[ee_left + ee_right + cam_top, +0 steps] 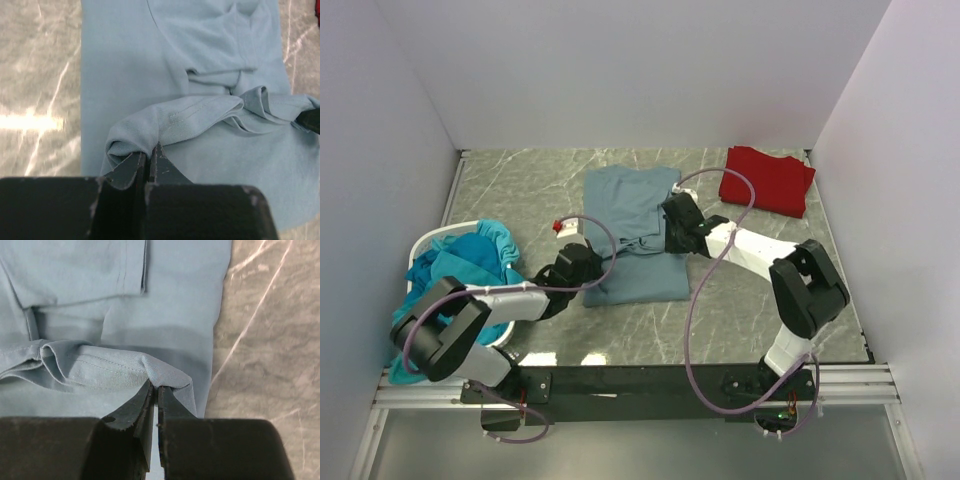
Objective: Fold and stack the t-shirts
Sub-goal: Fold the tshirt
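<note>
Lying flat, slate-blue t-shirt with a bunched ridge across it; left gripper pinched tight on the ridge's left end, right gripper on its right end. Red t-shirt sits beyond its far right corner; teal t-shirts to its left fill the white basket, partly hidden by the left arm.

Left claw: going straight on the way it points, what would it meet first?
The left claw pinches a bunched fold of the slate-blue t-shirt; that comes first, then probably more of the shirt lying flat.
</note>
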Available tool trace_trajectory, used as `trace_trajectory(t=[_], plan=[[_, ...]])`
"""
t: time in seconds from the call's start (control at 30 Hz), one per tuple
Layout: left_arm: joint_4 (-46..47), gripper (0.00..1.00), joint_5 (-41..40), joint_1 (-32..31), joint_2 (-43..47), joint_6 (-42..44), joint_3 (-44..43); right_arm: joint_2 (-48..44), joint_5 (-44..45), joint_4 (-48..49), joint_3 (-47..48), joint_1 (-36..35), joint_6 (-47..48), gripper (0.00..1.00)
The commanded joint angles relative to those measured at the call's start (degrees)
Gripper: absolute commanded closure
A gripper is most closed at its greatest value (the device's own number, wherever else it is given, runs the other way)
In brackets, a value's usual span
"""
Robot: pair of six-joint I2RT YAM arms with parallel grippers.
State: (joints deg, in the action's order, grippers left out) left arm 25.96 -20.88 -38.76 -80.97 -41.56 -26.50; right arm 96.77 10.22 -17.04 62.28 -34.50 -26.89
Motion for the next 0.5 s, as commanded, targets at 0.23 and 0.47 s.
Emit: trace_trajectory(t=[0.23,0.47], plan=[[2.6,0.92,1.7,4.7,-7.0,0.5,-7.2,5.4,-1.5,1.9,6.8,3.6,2.5,0.9],[-0.7,0.07,-0.6,5.9,-5.8,2.4,-11.8,3.6,-1.0,0.7,10.6,4.5,4.7,0.43]])
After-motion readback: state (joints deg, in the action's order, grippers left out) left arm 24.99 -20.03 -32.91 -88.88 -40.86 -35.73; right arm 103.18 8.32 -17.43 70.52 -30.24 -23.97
